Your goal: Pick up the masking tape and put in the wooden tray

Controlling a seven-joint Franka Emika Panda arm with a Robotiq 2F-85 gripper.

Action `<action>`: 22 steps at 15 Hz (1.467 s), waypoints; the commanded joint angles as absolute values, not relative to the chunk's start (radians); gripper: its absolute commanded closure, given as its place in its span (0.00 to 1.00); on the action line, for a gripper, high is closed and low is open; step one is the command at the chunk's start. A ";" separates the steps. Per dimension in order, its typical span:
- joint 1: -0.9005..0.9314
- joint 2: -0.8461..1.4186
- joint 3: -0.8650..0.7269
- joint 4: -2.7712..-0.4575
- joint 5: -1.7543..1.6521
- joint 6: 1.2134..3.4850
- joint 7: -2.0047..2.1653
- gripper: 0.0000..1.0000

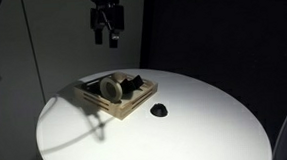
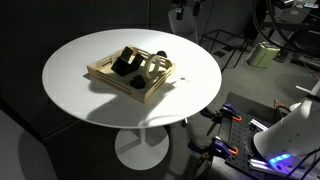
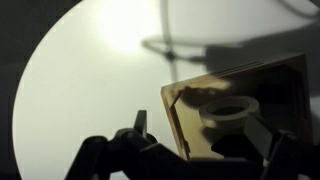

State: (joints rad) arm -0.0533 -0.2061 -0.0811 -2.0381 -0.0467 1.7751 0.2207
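Note:
The masking tape (image 1: 111, 88) is a cream ring lying inside the wooden tray (image 1: 122, 110) on the round white table, leaning beside dark objects. In the wrist view the tape (image 3: 228, 110) lies in the tray (image 3: 176, 118) below my fingers. The tape (image 2: 157, 64) and the tray (image 2: 108, 79) also show from the opposite side. My gripper (image 1: 107, 30) hangs well above the tray, open and empty. In the wrist view its two dark fingers (image 3: 200, 130) stand wide apart with nothing between them.
A small black rounded object (image 1: 159, 110) lies on the table (image 1: 187, 127) just beside the tray. Black objects (image 2: 126, 63) sit inside the tray. Beyond the table stand a dark wall and lab equipment (image 2: 265, 52) on the floor.

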 commanded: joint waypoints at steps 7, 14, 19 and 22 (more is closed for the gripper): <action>-0.062 -0.259 -0.087 -2.034 -0.167 1.673 -0.042 0.00; -0.058 -0.277 -0.101 -2.081 -0.075 1.819 -0.124 0.00; -0.062 -0.255 -0.093 -2.072 -0.042 1.831 -0.095 0.00; -0.062 -0.264 -0.095 -2.077 -0.033 1.835 -0.096 0.00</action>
State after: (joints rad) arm -0.0583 -0.2647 -0.0981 -2.0793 -0.0339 1.8366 -0.0946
